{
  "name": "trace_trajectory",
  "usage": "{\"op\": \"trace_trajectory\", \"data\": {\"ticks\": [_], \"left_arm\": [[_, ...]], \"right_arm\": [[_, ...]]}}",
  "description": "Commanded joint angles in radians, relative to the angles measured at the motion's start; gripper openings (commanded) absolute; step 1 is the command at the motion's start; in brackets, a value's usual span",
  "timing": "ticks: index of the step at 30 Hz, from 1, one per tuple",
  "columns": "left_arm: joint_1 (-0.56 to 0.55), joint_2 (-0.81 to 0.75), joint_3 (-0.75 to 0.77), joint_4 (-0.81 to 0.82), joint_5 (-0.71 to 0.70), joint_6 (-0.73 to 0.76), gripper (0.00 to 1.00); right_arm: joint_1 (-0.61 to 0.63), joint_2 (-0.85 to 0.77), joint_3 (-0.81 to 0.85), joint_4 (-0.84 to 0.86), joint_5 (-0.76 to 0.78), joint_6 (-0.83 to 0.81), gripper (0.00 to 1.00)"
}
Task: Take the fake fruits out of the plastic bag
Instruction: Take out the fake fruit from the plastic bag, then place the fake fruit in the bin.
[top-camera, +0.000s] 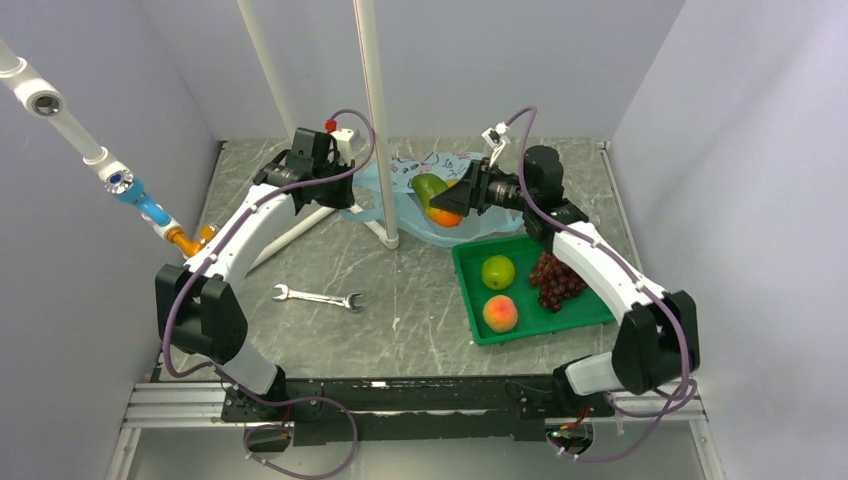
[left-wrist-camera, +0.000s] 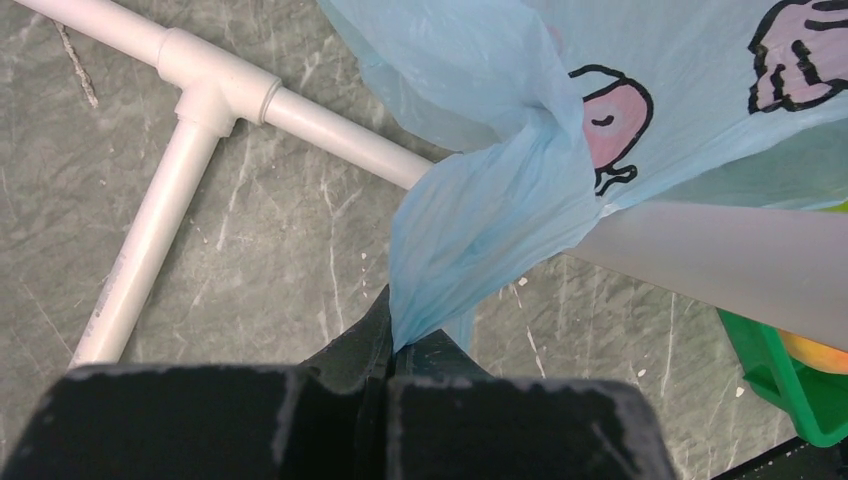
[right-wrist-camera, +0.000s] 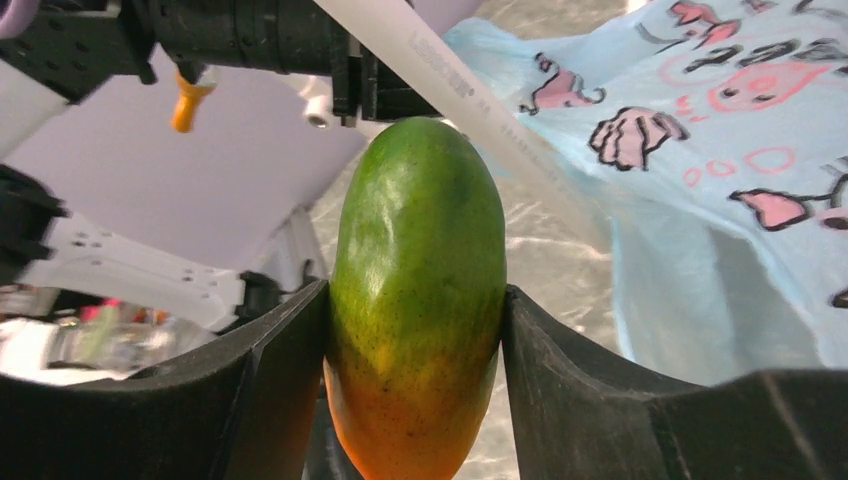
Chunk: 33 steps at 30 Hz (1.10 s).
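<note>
The light-blue plastic bag (top-camera: 420, 205) lies at the back middle of the table, its cartoon print showing in the left wrist view (left-wrist-camera: 520, 150) and the right wrist view (right-wrist-camera: 740, 190). My left gripper (top-camera: 352, 185) is shut on a bunched edge of the bag (left-wrist-camera: 470, 240). My right gripper (top-camera: 448, 200) is shut on the green-to-orange mango (top-camera: 434, 198), held above the bag; the mango (right-wrist-camera: 418, 300) sits between both fingers. A green apple (top-camera: 498, 271), a peach (top-camera: 500, 313) and a grape bunch (top-camera: 556, 280) lie in the green tray (top-camera: 470, 300).
A white pipe frame stands near the bag, with an upright pole (top-camera: 378, 120) and floor pipes (left-wrist-camera: 200, 110). A steel wrench (top-camera: 318, 297) lies on the table in front of the left arm. The tray corner shows in the left wrist view (left-wrist-camera: 790, 390).
</note>
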Motion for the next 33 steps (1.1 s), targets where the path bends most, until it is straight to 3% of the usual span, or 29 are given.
{"op": "trace_trajectory", "data": {"ticks": [1, 3, 5, 8, 14, 19, 22, 27, 30, 33], "left_arm": [[-0.001, -0.039, -0.003, 0.029, -0.024, 0.013, 0.0], [-0.001, -0.041, -0.007, 0.027, -0.032, 0.015, 0.0], [-0.001, -0.046, -0.008, 0.031, -0.035, 0.015, 0.0], [-0.001, -0.047, -0.008, 0.029, -0.023, 0.011, 0.0], [-0.003, -0.051, -0.006, 0.031, 0.021, -0.006, 0.0], [-0.003, -0.043, 0.006, 0.02, 0.034, -0.012, 0.0], [-0.003, -0.051, 0.001, 0.024, 0.03, -0.01, 0.0], [-0.004, -0.057, -0.009, 0.027, 0.008, -0.006, 0.0], [-0.006, -0.052, -0.01, 0.028, 0.012, -0.006, 0.0], [-0.01, -0.048, -0.007, 0.023, 0.015, -0.005, 0.0]], "right_arm": [[-0.008, 0.062, -0.061, 0.283, -0.169, 0.268, 0.0], [-0.01, 0.019, -0.055, 0.178, -0.116, 0.194, 0.0], [-0.005, -0.025, 0.025, -0.15, 0.036, -0.001, 0.0], [-0.01, -0.129, 0.045, -0.475, 0.313, -0.076, 0.0], [-0.013, -0.529, -0.188, -0.606, 0.561, 0.02, 0.0], [-0.016, -0.693, -0.265, -0.863, 0.953, 0.231, 0.0], [-0.02, -0.679, -0.323, -0.913, 1.07, 0.348, 0.0], [-0.045, -0.571, -0.387, -0.816, 1.106, 0.341, 0.0], [-0.067, -0.499, -0.4, -0.74, 1.082, 0.277, 0.2], [-0.081, -0.443, -0.396, -0.685, 1.01, 0.21, 0.31]]}}
